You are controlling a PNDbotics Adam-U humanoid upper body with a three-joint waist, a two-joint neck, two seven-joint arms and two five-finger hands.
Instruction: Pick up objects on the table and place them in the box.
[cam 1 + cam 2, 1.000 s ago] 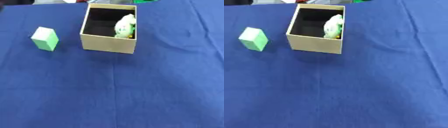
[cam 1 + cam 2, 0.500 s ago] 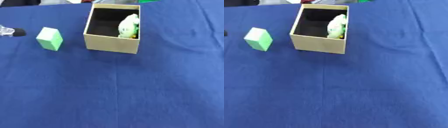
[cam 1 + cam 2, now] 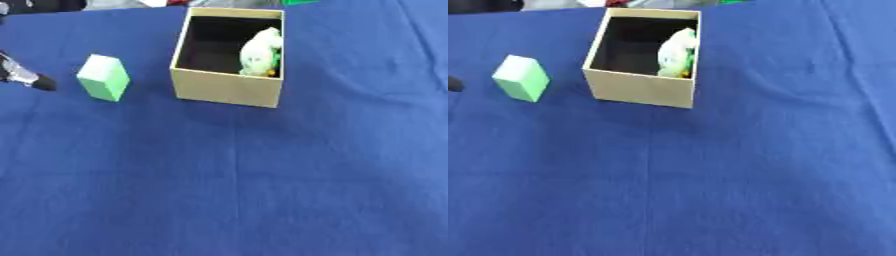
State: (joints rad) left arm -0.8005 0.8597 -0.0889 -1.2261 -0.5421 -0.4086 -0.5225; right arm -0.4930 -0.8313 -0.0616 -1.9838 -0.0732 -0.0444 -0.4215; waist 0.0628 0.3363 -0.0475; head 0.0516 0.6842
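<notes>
The green block (image 3: 103,77) stands on the blue cloth (image 3: 262,175), just left of the box (image 3: 229,89) and apart from it. The open tan box holds a pale green-white object (image 3: 260,52) against its right wall. The left hand (image 3: 24,77) enters at the left edge, near the block, not touching; finger state cannot be determined.

The blue tablecloth (image 3: 262,180) lies bare across the near and right side. At the far left, the green block (image 3: 103,77) stands just beside the open box (image 3: 227,90), leaving a narrow gap. The left hand (image 3: 22,76) shows at the left edge, near the block.
</notes>
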